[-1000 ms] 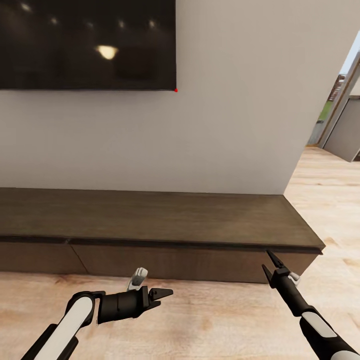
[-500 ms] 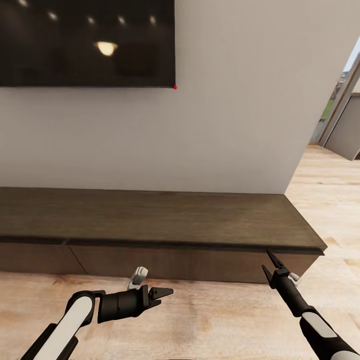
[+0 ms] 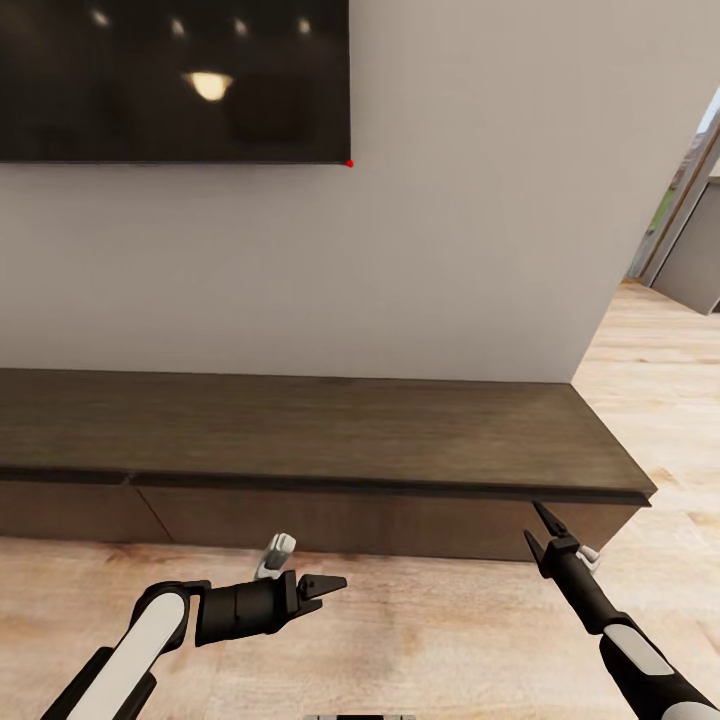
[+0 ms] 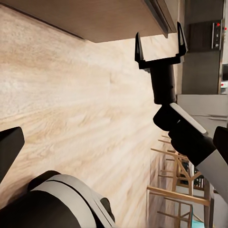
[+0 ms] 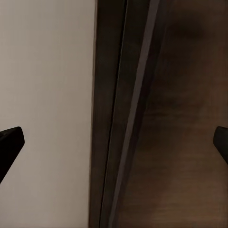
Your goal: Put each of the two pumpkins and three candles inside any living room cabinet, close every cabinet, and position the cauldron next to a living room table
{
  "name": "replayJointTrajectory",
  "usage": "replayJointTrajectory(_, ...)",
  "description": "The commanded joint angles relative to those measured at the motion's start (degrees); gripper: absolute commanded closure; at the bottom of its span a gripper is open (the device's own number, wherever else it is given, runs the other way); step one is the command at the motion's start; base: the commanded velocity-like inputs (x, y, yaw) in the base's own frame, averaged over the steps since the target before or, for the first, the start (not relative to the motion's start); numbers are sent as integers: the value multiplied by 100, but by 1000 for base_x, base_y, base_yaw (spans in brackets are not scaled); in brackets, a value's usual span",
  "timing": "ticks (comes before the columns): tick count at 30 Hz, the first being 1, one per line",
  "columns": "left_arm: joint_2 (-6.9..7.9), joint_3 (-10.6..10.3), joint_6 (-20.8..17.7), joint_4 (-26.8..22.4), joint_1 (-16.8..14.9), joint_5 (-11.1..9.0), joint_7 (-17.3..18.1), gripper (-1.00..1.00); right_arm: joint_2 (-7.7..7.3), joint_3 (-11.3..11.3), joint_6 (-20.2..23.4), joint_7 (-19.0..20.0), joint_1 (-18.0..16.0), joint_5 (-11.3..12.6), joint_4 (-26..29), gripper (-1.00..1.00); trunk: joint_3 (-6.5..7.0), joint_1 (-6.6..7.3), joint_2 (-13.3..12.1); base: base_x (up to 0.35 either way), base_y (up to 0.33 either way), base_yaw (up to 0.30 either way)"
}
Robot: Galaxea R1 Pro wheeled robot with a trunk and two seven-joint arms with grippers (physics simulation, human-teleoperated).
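Observation:
The cabinet [image 3: 300, 435], a long low dark-brown unit, runs along the wall in front of me in the head view, its drawer fronts [image 3: 330, 520] flush and shut. My left gripper [image 3: 328, 590] hovers open and empty over the floor just in front of it. My right gripper [image 3: 534, 524] is open too, its fingertips close to the cabinet's right front corner. The right wrist view looks between its fingers [image 5: 10, 141] at the cabinet's edge [image 5: 128, 118] and the wall. The left wrist view shows the right gripper [image 4: 160, 43] open. The pumpkins, candles, cauldron and table are out of view.
A black TV screen [image 3: 175, 80] hangs on the white wall above the cabinet. Light wood floor [image 3: 420, 630] lies under both arms. A doorway [image 3: 690, 230] opens at the right. Wooden chairs [image 4: 178, 190] and dark kitchen units [image 4: 204, 47] show far off in the left wrist view.
The whole head view has shifted slightly: TV and cabinet sit a little higher, so the camera moved. Both arms keep the same pose and both grippers stay open.

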State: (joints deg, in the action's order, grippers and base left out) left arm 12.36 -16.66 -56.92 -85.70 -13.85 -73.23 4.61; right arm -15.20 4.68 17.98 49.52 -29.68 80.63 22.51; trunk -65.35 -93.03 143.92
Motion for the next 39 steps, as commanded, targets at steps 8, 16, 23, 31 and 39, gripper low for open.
replayJointTrajectory(8, 3, -25, -10, 0, -3, 45, 48, -100, 0, 5, 48, 5, -5, 50, -10, -100, -5, 1, 2, 84, 0, 0)
replayJointTrajectory(16, 3, -46, -9, 0, -3, 46, 48, -100, 0, 2, 40, 5, -5, 50, -10, -100, -5, 1, 2, 125, 0, 0)
replayJointTrajectory(23, 3, -45, -7, 0, -3, 46, 48, -100, 0, 4, 27, -15, -4, 50, -10, -100, -5, 1, 2, 81, 0, 0)
replayJointTrajectory(31, 3, -45, -3, 0, -3, 46, 48, -100, 1, 3, 22, -30, -4, 50, -10, -100, -5, 1, 2, 12, 0, 0)
replayJointTrajectory(39, 3, -46, -5, 0, -3, 46, 48, -100, 0, 6, 16, -36, -3, 50, -12, -100, -49, -4, 4, 0, 0, 0)
